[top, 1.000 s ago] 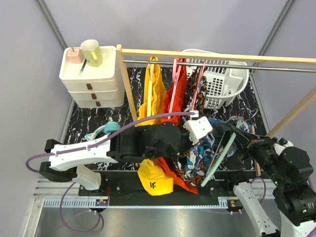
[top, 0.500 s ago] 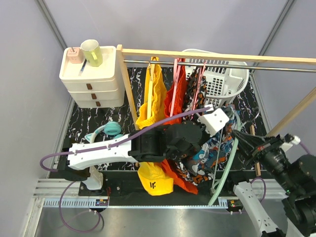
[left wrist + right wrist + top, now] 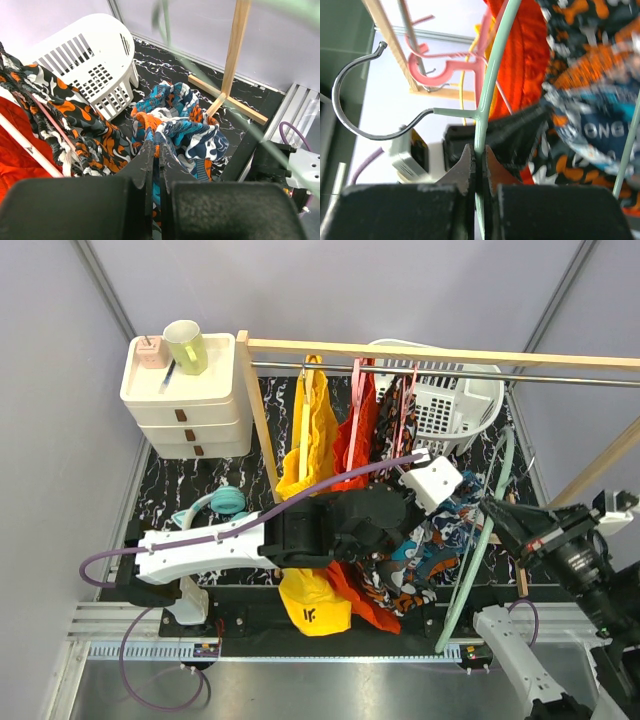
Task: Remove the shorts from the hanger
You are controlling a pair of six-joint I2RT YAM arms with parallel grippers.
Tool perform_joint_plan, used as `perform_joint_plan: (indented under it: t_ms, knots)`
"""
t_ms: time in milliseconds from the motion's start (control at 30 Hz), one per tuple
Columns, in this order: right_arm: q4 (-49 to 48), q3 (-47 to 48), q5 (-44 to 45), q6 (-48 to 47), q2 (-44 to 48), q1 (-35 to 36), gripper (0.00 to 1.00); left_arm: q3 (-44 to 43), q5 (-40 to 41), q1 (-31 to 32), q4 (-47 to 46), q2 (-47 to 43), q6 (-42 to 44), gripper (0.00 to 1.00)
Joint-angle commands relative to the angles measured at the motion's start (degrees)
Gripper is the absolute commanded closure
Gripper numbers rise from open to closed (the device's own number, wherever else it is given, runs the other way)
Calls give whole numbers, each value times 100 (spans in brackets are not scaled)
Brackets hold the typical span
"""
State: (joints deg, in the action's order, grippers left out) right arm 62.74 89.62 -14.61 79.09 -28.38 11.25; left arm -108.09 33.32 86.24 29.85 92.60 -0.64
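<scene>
Looking pretty much freed: green hanger [image 3: 490, 75], pinched in the right fingers [image 3: 464, 167], has been swung away from the blue shorts [image 3: 187, 132] clamped between the left fingers [image 3: 144, 165].

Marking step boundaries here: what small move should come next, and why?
Probably draw the right gripper and its green hanger a little rightward, away from the blue patterned shorts: the left gripper pinches them, and the hanger looks nearly clear of the fabric.
</scene>
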Motion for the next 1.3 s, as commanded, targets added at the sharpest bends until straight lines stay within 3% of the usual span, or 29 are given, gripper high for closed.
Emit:
perform_joint_plan:
  t_ms: [0,200,1267]
  knots:
    - [-842,748,248,-1631,-903,27,100,139,166,-10,-365,-488,-173,100]
    - [-851,1488,591,-2055,-1722,27,100,315,227,-10,-366,-743,-147,100]
    - [-1212,811,1681,-2047,-2013,27,100,544,219,-10,-444,-954,-120,100]
